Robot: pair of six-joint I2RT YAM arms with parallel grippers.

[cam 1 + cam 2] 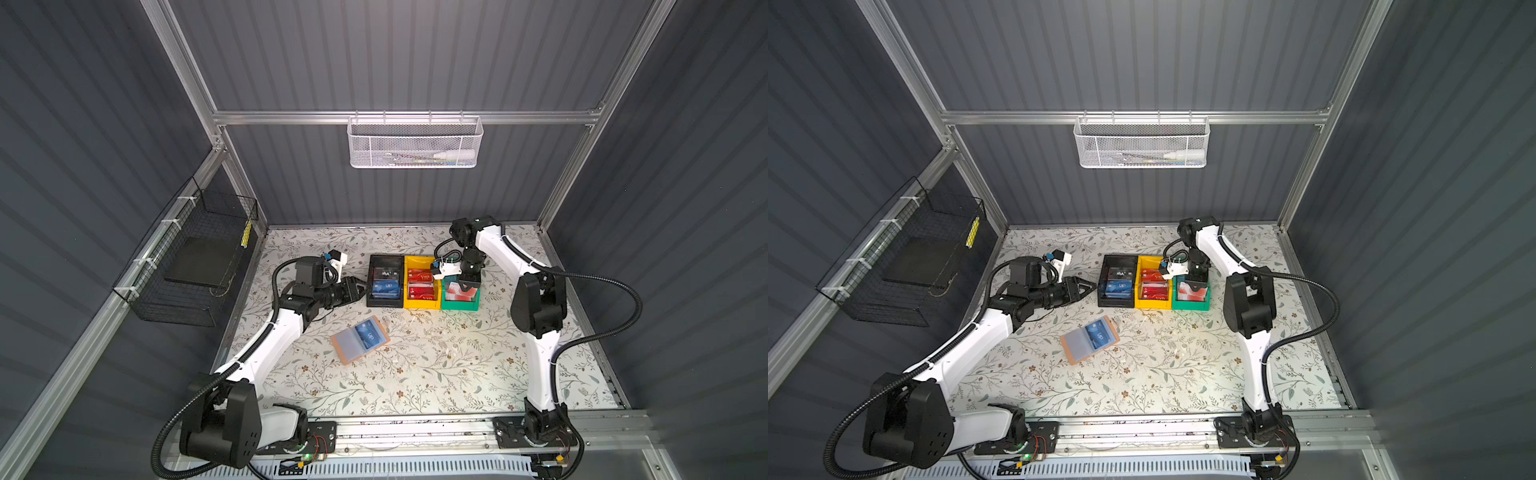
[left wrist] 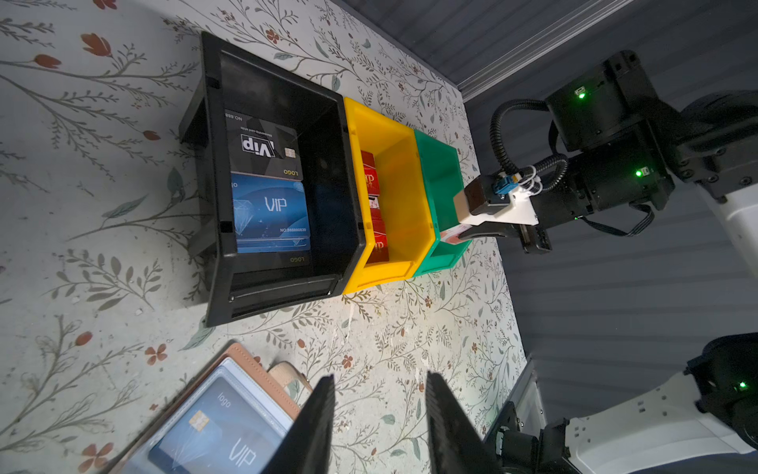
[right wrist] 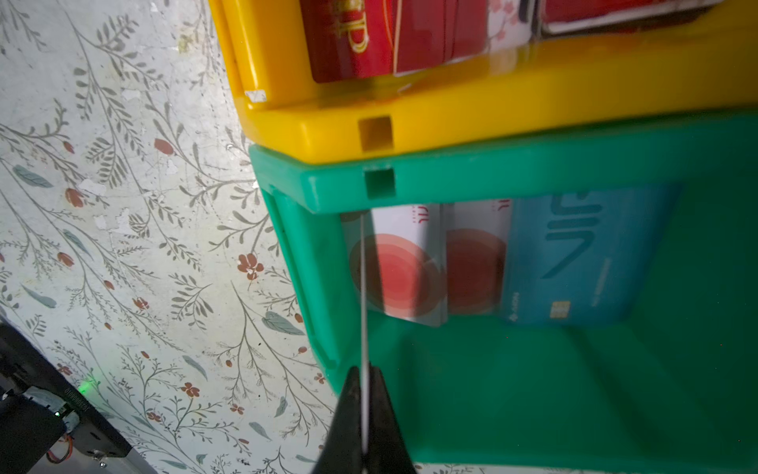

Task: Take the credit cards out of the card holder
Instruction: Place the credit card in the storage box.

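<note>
Centre-left in a top view, our left gripper hangs half open and empty beside the black bin; below centre lies the card holder, a blue card in its sleeve. Right of centre, our right gripper pinches a thin card edge-on over the green bin: we judge this the drop-off, so next the jaws must part, then the blue card.

Open card holder, blue card inside

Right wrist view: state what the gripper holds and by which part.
The right gripper pinches a thin white-edged plastic card by one end, over the green plastic bin.
</note>
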